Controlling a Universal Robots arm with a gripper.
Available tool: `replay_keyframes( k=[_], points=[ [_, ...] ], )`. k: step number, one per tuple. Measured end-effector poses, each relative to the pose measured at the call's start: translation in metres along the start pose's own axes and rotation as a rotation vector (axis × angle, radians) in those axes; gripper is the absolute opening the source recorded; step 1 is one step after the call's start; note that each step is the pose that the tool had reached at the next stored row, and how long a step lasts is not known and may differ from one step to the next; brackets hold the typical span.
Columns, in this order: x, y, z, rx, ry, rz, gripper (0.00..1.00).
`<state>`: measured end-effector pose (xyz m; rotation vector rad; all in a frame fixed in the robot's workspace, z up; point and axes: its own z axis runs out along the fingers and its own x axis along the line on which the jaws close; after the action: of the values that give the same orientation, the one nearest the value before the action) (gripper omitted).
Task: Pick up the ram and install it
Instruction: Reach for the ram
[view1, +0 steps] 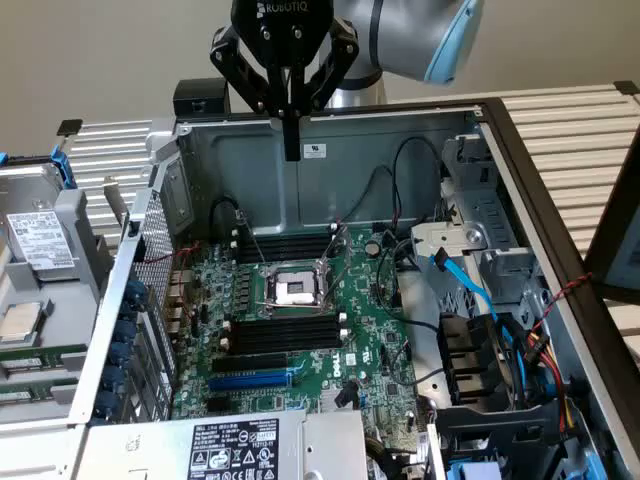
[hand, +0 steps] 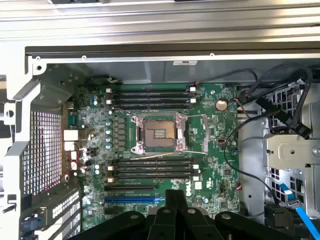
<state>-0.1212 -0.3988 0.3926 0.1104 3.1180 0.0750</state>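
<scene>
Overhead, gripper (view1: 291, 148) closed; hangs above the motherboard (view1: 368, 318).

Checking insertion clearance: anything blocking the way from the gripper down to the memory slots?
Nothing visible. The gripper hangs above the open case; memory slots lie bare, black cables off to one side.

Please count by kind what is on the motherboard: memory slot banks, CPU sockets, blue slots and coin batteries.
Memory slot banks: 2
CPU socket: 1
Blue slot: 1
Coin battery: 1
Total: 5
</scene>
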Motion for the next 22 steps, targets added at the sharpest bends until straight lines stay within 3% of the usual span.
replay_keyframes(
  k=[10, 22],
  points=[
    [0.0, 0.0, 0.0, 0.0, 0.0, 0.0, 0.1],
    [0.053, -0.0034, 0.0048, 0.0001, 0.001, 0.0, 0.1]
  ],
)
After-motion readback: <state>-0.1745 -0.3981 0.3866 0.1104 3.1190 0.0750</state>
